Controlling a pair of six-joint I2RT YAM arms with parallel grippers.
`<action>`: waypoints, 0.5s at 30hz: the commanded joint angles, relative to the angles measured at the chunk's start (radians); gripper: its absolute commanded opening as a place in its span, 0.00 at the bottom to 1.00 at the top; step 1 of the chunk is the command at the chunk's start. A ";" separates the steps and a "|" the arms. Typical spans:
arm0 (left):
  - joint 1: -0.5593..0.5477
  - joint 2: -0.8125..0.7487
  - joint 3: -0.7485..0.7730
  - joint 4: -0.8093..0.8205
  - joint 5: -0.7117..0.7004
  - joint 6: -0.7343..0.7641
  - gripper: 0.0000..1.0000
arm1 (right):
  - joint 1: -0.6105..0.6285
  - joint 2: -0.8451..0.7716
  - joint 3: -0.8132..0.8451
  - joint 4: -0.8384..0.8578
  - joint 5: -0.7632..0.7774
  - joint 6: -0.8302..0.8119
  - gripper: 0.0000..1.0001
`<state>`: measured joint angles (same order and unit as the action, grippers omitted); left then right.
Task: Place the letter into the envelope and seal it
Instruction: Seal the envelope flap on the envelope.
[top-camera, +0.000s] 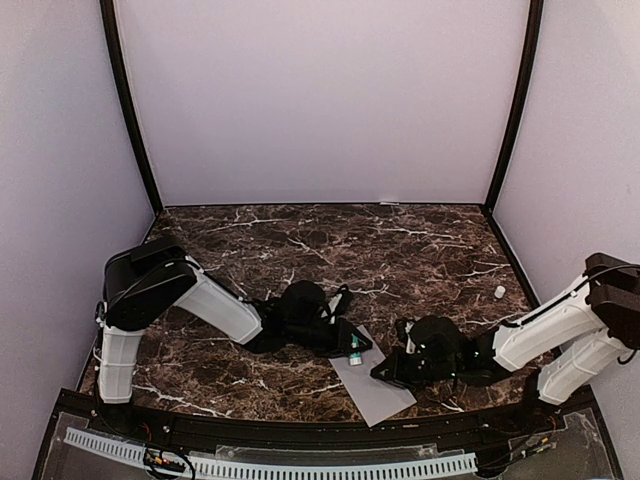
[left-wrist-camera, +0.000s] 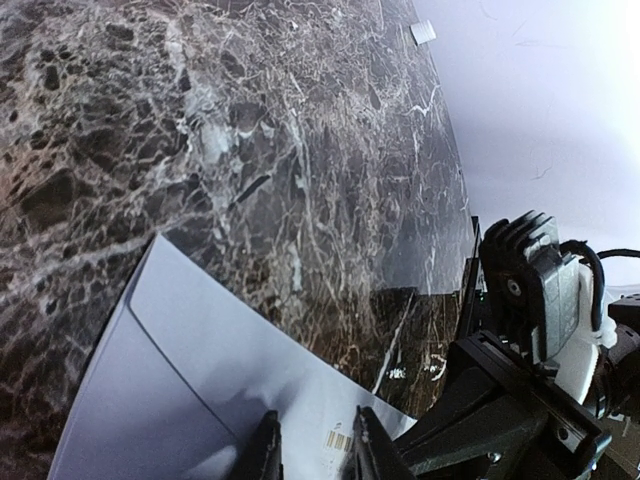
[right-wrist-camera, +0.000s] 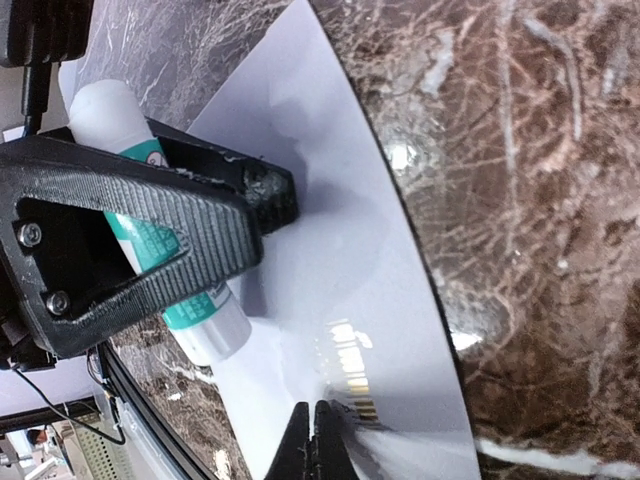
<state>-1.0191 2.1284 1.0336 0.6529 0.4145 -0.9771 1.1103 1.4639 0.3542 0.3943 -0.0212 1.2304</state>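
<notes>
We judge the letter already inside the envelope (top-camera: 385, 395) beneath both tools. Our left tool (top-camera: 358, 350) pinches a glue stick (right-wrist-camera: 205, 325), our right tool (right-wrist-camera: 312, 440) is pressed together; sealing remains.

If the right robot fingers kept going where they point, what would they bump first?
The grey envelope; the shut right fingers seem to touch it. Further along, probably the left gripper holding the glue stick, though depth is unclear.

The bench (top-camera: 300, 240) is glossy, white-veined dark marble. The envelope (top-camera: 372, 392) on it is smooth grey matt paper; the glue stick (right-wrist-camera: 215, 325) is shiny plastic.
</notes>
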 joint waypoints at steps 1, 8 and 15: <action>-0.003 -0.028 -0.033 -0.100 -0.020 0.006 0.00 | 0.018 -0.052 -0.063 -0.142 0.018 0.032 0.00; -0.003 -0.031 -0.031 -0.102 -0.020 0.009 0.00 | 0.018 -0.059 -0.065 -0.117 0.018 0.018 0.00; -0.003 -0.035 -0.037 -0.102 -0.022 0.008 0.00 | 0.018 0.021 -0.020 -0.005 0.042 0.016 0.00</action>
<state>-1.0191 2.1254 1.0313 0.6491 0.4107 -0.9771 1.1194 1.4326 0.3237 0.3977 -0.0219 1.2507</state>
